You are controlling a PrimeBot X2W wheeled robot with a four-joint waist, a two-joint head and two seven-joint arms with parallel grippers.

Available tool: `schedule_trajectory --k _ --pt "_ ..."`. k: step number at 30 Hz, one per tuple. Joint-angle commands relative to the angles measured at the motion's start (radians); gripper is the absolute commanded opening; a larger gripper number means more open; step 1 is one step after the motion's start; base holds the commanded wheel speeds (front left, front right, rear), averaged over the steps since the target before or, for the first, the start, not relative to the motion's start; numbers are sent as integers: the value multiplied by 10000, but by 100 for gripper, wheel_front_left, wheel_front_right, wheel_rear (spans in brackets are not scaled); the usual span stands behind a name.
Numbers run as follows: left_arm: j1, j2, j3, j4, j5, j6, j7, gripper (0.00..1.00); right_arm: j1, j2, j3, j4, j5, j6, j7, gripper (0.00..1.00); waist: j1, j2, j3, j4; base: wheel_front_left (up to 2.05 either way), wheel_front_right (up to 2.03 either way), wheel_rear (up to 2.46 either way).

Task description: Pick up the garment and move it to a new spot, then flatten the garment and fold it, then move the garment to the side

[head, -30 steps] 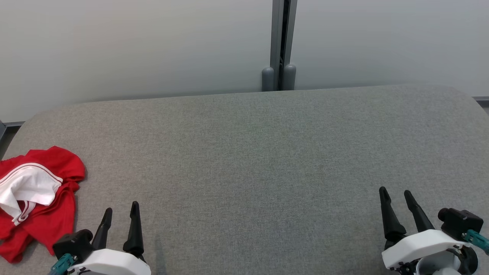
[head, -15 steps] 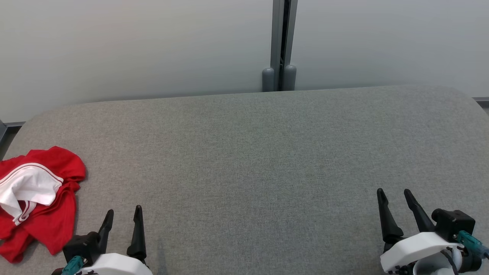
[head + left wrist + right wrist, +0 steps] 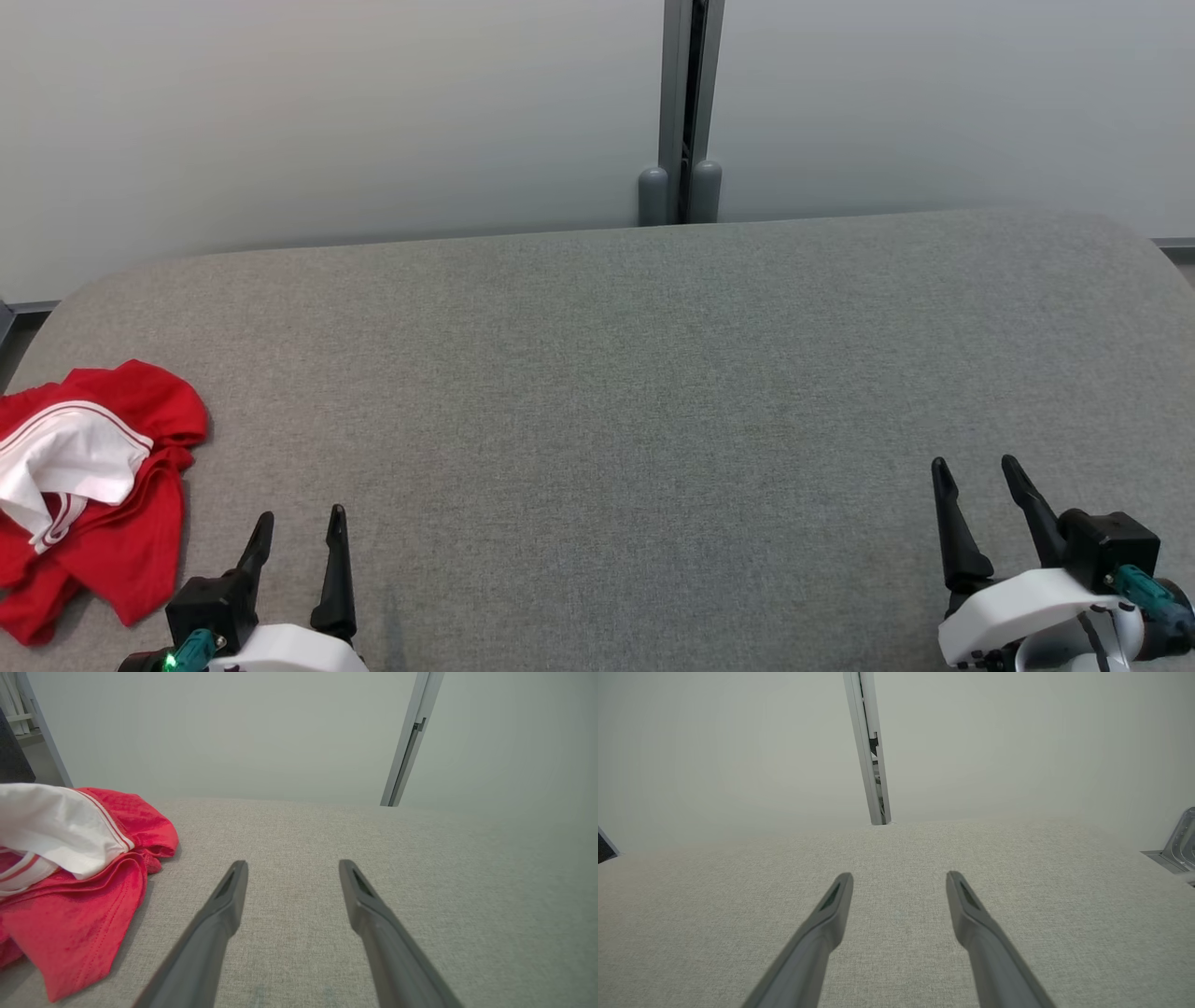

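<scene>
Red-and-white crumpled fabric garment (image 3: 84, 485) lies untouched while the left gripper (image 3: 301, 515) stays beside it, jaws open, as on the right gripper (image 3: 973, 462); pickup not begun.

Crumpled garment (image 3: 89, 485) blocks cushion's (image 3: 635, 373) left edge; rest bare, wall (image 3: 327, 112) behind.

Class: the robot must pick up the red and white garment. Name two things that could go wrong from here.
1. The garment lies bunched, white cloth folded over red, so the open left gripper may pinch several layers and it won't spread flat.
2. It sits near the left rim of the grey surface; a clumsy nudge could push it off, and the right gripper is far across.
</scene>
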Motion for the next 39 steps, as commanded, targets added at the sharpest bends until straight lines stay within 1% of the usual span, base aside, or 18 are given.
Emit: schedule_trajectory --k 1,14,18,22,24,28,39 --pt "49 58 32 -5 170 59 -58 100 -133 -24 -41 25 -162 19 -76 100 0 -1 -6 -6 0 0 0" --pt "57 68 163 160 936 192 -290 100 -120 -4 -126 115 -1134 20 -325 100 0 -1 -8 21 0 0 0" --pt "42 68 147 165 885 150 -272 100 -91 -1 -89 126 -1037 20 -306 100 0 -1 20 131 0 0 0" --pt "41 68 150 200 857 180 -272 100 -16 1 24 142 -1012 20 -306 100 0 -1 44 415 0 0 0" --pt "15 66 168 211 855 191 -270 100 33 -1 114 145 -1003 20 -306 100 0 -1 55 636 0 0 0" --pt "10 66 244 286 796 196 -267 100 157 1 291 191 -925 17 -305 100 0 -1 30 1320 0 0 0" --pt "247 61 681 418 997 57 -266 100 135 4 1243 331 -781 11 -297 100 0 -1 -79 3568 0 0 0"
